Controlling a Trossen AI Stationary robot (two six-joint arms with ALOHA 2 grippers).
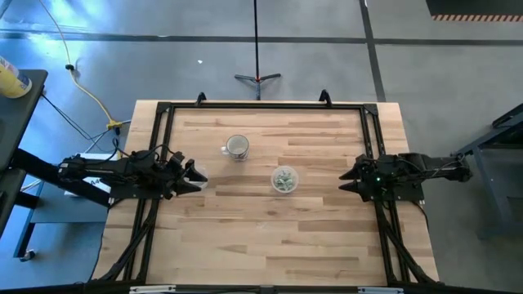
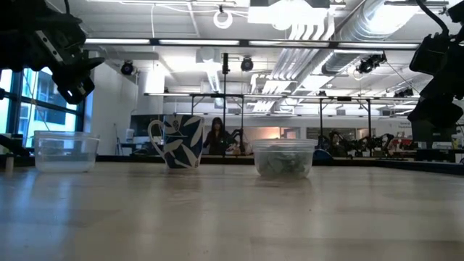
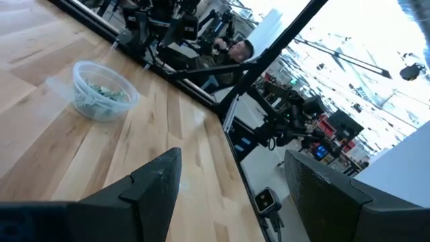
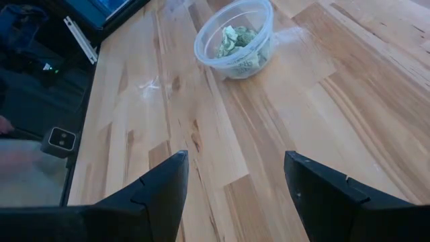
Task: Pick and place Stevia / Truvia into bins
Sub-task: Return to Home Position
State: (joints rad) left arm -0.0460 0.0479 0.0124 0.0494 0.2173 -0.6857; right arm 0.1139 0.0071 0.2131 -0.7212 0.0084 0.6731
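A clear plastic cup (image 1: 284,180) stands on its base near the table's middle, with several pale green-and-white Stevia packets (image 4: 236,42) piled inside; it also shows in the left wrist view (image 3: 102,91) and the low view (image 2: 284,158). A second clear cup (image 2: 65,151) stands at the left in the low view; in the high view it shows partly hidden under my left gripper's fingertips. My left gripper (image 1: 198,176) hovers open over the table's left side, left of the filled cup. My right gripper (image 1: 343,180) hovers open at the right side, facing that cup. No loose packets show on the table.
A mug with a blue leaf pattern and a side handle (image 1: 236,147) stands on the table, toward the far edge from the filled cup (image 2: 177,141). A black frame (image 1: 261,106) runs along the far, left and right sides. Bare wood lies toward the near edge (image 1: 270,245).
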